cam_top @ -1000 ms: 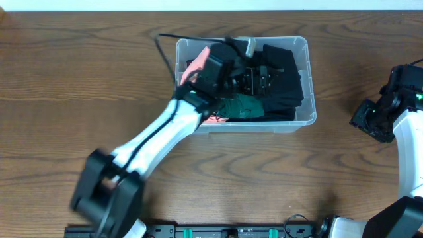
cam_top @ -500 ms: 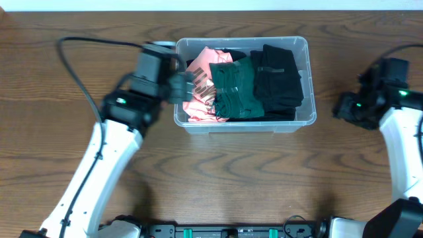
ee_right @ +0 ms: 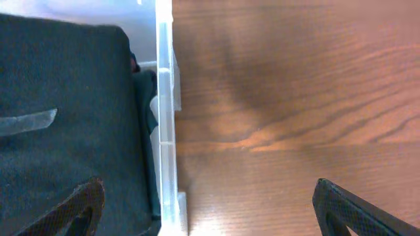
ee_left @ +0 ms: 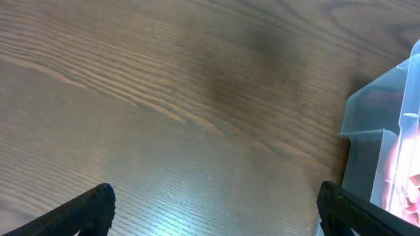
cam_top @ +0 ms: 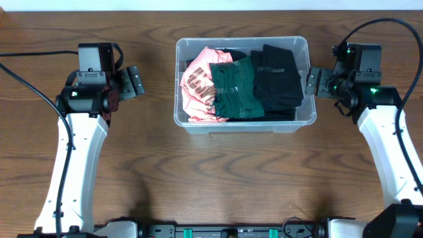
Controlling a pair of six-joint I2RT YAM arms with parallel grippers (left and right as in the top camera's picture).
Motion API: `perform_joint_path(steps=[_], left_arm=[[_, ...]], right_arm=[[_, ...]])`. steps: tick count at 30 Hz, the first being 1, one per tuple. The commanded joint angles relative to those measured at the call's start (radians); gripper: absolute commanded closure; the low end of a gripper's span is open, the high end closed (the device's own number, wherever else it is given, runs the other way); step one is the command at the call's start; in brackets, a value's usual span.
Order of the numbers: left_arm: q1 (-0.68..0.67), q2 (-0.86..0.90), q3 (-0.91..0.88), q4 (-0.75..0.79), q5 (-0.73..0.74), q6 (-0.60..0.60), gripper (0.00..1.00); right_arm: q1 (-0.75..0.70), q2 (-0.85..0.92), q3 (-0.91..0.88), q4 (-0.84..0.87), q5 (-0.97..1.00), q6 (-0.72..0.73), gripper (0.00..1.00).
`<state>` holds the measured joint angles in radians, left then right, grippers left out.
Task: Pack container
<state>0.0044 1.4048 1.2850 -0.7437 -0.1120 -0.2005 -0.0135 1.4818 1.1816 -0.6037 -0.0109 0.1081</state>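
Note:
The clear container [cam_top: 246, 125] sits at the table's far middle. In it lie a pink garment [cam_top: 197, 84] on the left, a green one [cam_top: 234, 89] in the middle and a black one [cam_top: 279, 78] on the right. My left gripper [cam_top: 134, 82] hovers open over bare wood to the container's left; the left wrist view shows its empty gripper [ee_left: 215, 193] with the container's corner [ee_left: 384, 151] at the right. My right gripper [cam_top: 312, 82] is open at the container's right wall. In the right wrist view the gripper [ee_right: 209, 190] straddles that wall [ee_right: 164, 131], one finger above the black garment [ee_right: 65, 131].
Brown wood table [cam_top: 211, 185] surrounds the container. Black cables [cam_top: 26, 86] trail from the left arm across the left side, and another [cam_top: 370, 26] loops over the right arm. Both white arms run along the table's sides toward the front edge.
My left arm has drawn out of the container and swung left over bare table. My right arm has moved in to the container's right wall and its jaws have opened wide.

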Motion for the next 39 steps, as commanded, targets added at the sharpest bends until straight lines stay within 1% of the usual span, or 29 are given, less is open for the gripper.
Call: perform_joint_path(steps=[1,3,6,8,10,12,14,20,24,26,28,31,39], left_arm=[[0.007,0.006,-0.011,-0.003,0.007,0.029,0.02],[0.007,-0.003,-0.011,-0.012,0.044,0.043,0.02],[0.007,-0.041,-0.014,-0.038,0.076,0.061,0.02],[0.006,-0.101,-0.028,-0.04,0.079,0.068,0.02],[0.006,-0.174,-0.045,-0.039,0.114,0.084,0.02],[0.006,-0.27,-0.079,-0.037,0.166,0.126,0.02],[0.006,-0.385,-0.126,-0.031,0.184,0.145,0.02],[0.006,-0.786,-0.298,-0.029,0.184,0.148,0.02],[0.006,-1.032,-0.397,-0.05,0.183,0.138,0.02],[0.006,-1.128,-0.423,-0.072,0.183,0.129,0.02],[0.006,-1.191,-0.43,-0.1,0.183,0.129,0.02],[0.006,-1.239,-0.43,-0.115,0.183,0.129,0.02],[0.006,-1.245,-0.43,-0.142,0.183,0.129,0.02]], right_arm=[[0.004,-0.011,0.001,-0.002,0.014,-0.042,0.01],[0.004,-0.03,0.001,-0.034,0.014,0.0,0.01],[0.004,-0.09,0.001,-0.093,0.03,0.026,0.01],[0.008,-0.152,-0.003,-0.136,0.059,0.03,0.01],[0.014,-0.215,-0.022,-0.151,0.072,0.03,0.01],[0.015,-0.296,-0.069,-0.142,0.082,0.033,0.01],[0.015,-0.397,-0.139,-0.125,0.082,0.049,0.01],[0.015,-0.772,-0.376,-0.112,0.077,0.042,0.01],[0.015,-0.982,-0.484,-0.131,0.039,0.041,0.01],[0.015,-1.054,-0.514,-0.151,0.037,0.041,0.01],[0.015,-1.099,-0.534,-0.156,0.042,0.04,0.01],[0.014,-1.118,-0.541,-0.156,0.043,0.04,0.01],[0.015,-1.117,-0.541,-0.2,0.044,0.041,0.01]])
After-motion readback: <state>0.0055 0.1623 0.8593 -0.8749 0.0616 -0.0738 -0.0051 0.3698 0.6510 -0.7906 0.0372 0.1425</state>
